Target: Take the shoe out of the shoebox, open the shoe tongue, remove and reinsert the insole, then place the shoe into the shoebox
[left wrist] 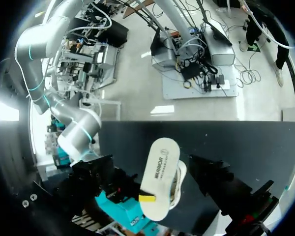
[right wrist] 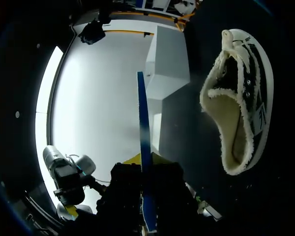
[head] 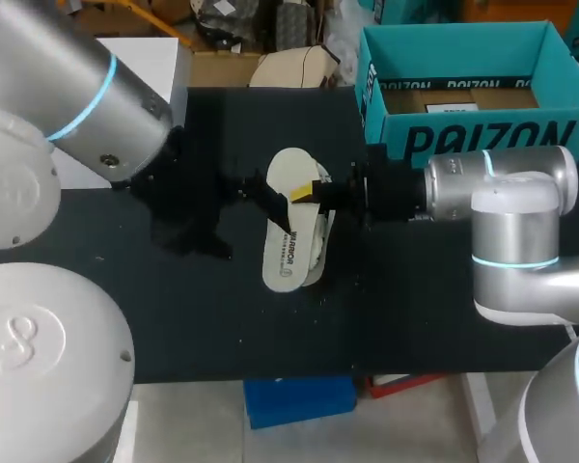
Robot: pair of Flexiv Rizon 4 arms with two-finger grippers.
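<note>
1. The left arm (head: 87,82) comes in over the counter (head: 174,318). Its left claw (head: 256,193) sits just beside the insole's upper end. This claw is spread open, though its yellow tips do not show. Judgement: it is there to handle the insole.
2. The insole (head: 288,246) is out of the shoe and held above it, printed face up. This suggests removal is done and reinsertion is pending.
3. The shoe (right wrist: 241,98) lies on the counter outside the shoebox, partly under the insole in the head view. Its fleece-lined opening is spread wide and faces the right wrist camera, which leaves the mouth open for the insole.
4. The right claw (head: 304,193) is pinching the insole by its edge, with a yellow tip on either face. An edge grip leaves the rest of the insole free to slide in.
5. The shoebox (head: 463,140) stands open at the counter's far right, well apart from the shoe. It contains only a brown cardboard piece on its floor, ready for the final placement.
</note>
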